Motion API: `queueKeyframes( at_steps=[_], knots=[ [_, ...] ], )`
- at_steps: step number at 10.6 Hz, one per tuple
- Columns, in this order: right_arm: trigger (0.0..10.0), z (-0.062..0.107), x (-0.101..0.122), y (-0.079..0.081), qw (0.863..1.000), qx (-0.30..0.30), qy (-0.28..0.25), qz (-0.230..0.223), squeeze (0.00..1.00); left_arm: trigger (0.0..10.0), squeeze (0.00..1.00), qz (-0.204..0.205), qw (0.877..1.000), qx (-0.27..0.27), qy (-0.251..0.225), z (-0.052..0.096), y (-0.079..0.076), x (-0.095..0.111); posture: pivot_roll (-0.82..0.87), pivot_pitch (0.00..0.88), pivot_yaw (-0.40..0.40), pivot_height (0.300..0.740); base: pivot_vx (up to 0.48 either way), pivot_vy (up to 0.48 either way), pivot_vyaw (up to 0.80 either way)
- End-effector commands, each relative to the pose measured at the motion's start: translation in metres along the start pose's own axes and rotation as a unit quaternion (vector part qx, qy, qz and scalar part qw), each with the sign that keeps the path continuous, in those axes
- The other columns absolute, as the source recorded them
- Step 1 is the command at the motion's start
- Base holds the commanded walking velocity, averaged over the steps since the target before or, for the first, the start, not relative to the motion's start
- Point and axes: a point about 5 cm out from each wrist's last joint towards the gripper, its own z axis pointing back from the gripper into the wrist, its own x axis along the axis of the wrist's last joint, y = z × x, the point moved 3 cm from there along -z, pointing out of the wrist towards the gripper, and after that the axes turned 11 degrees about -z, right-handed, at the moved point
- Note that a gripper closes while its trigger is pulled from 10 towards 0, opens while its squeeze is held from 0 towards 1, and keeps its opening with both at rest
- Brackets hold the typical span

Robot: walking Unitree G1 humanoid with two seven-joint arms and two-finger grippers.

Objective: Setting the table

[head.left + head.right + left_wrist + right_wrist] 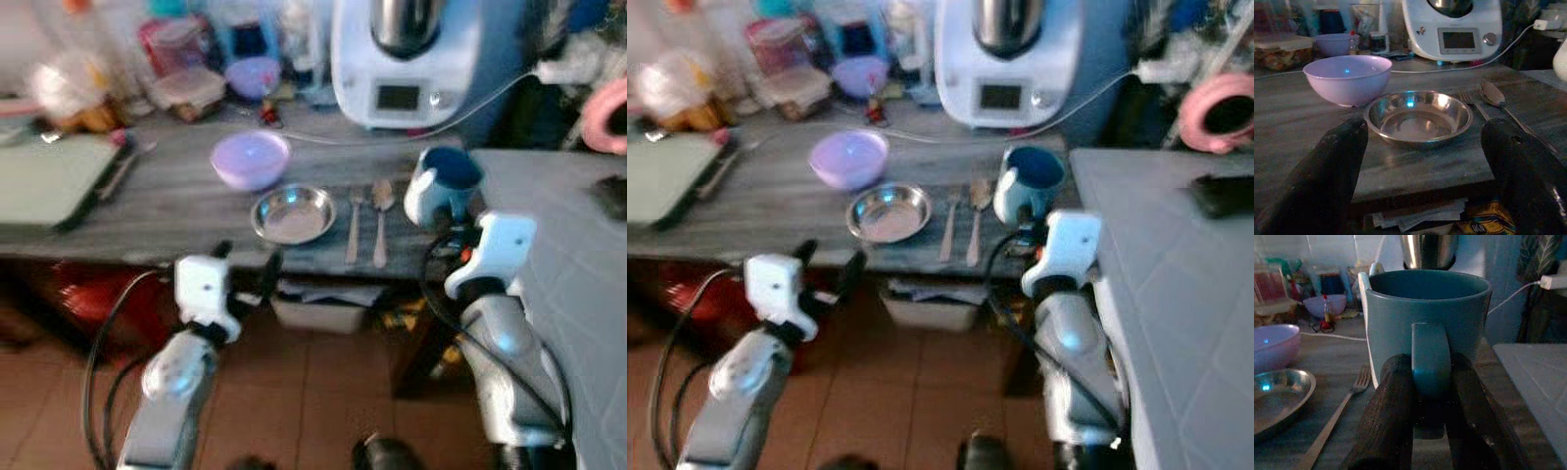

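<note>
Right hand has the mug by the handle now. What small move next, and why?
Probably keep hold of the blue mug and carry it on over the table. The right hand pinches its handle, and the mug is held upright above the table's right end, just right of the fork and spoon beside the steel plate. It isn't set down yet. The left hand hangs open at the table edge.

This is a kitchen in a home. A big white cooking machine point(407, 59) stands at the top middle, on a grey wooden counter point(157, 201). Food boxes point(186, 88) and bottles crowd the upper left. A purple bowl point(251, 159), a shiny metal dish point(293, 214), a fork point(354, 225), a spoon point(381, 220) and a blue mug point(446, 183) are near the middle. Brown floor tiles point(294, 411) fill the bottom.
</note>
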Motion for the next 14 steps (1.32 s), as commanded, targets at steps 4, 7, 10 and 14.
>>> queueKeyframes(
  at_steps=[4, 7, 10, 14],
  knots=[
    [10.0, -0.024, 0.02, -0.004, 0.999, 0.0, -0.038, 0.017, 0.0, 10.0, 0.0, -0.025, 1.0, 0.007, 0.001, 0.002, 0.006, 0.001, -0.04, 0.035, 0.051, 0.74, 0.296, 0.0, 0.2],
    [10.0, -0.018, 0.015, -0.003, 1.0, 0.002, -0.03, 0.005, 0.0, 10.0, 0.0, -0.022, 1.0, 0.007, -0.002, 0.002, 0.005, 0.003, -0.05, 0.041, 0.054, 0.74, 0.48, 0.0, 0.0],
    [10.0, -0.022, 0.015, -0.006, 0.999, -0.004, -0.031, 0.021, 0.0, 10.0, 0.0, -0.02, 1.0, 0.01, 0.0, 0.003, 0.006, 0.003, -0.05, 0.051, 0.053, 0.74, 0.365, 0.0, 0.0],
    [10.0, -0.034, 0.015, -0.002, 0.999, 0.029, -0.02, 0.019, 0.0, 10.0, 0.0, -0.005, 0.996, 0.084, 0.003, 0.012, 0.031, 0.003, -0.04, 0.072, 0.046, 0.74, 0.0, 0.0, 0.0]
  ],
)
